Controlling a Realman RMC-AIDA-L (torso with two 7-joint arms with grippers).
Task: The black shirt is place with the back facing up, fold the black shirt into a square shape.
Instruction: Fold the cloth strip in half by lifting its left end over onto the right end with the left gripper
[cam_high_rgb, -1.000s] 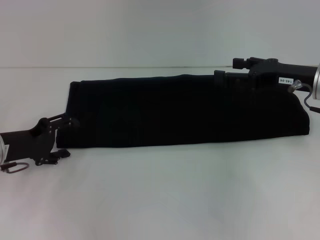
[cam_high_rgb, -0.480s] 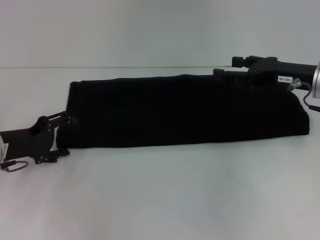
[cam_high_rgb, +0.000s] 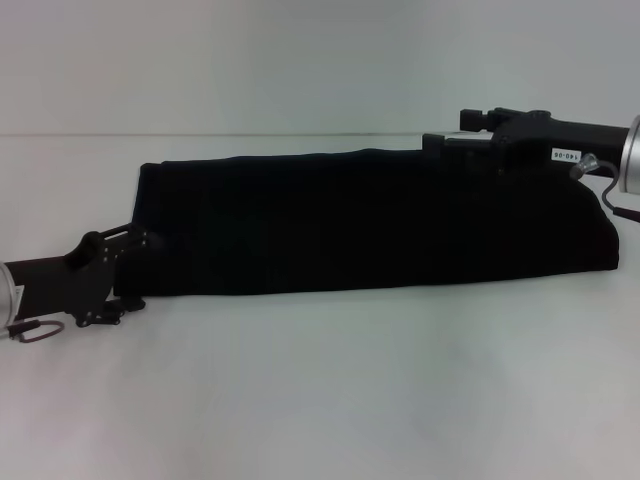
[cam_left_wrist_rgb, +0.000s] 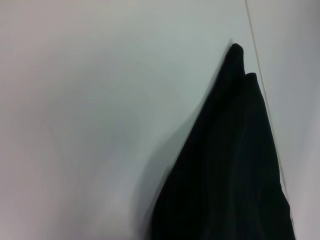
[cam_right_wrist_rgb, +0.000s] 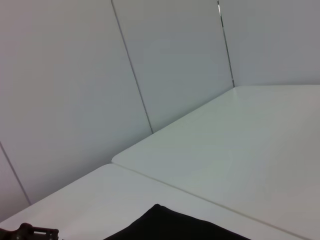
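Left hand (cam_high_rgb: 125, 270) edged rightward (slightly).

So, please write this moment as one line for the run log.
black shirt: long folded band on table | left gripper: at its near left corner | right gripper: at far edge | square: not yet

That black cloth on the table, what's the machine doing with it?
A two-armed robot is folding the black shirt, which now lies as a long, narrow band across the white table. The left gripper sits at the band's near-left corner, and the right gripper reaches in over the far edge towards the right end. The shirt is not yet a square; it looks like the ends have yet to be folded in.
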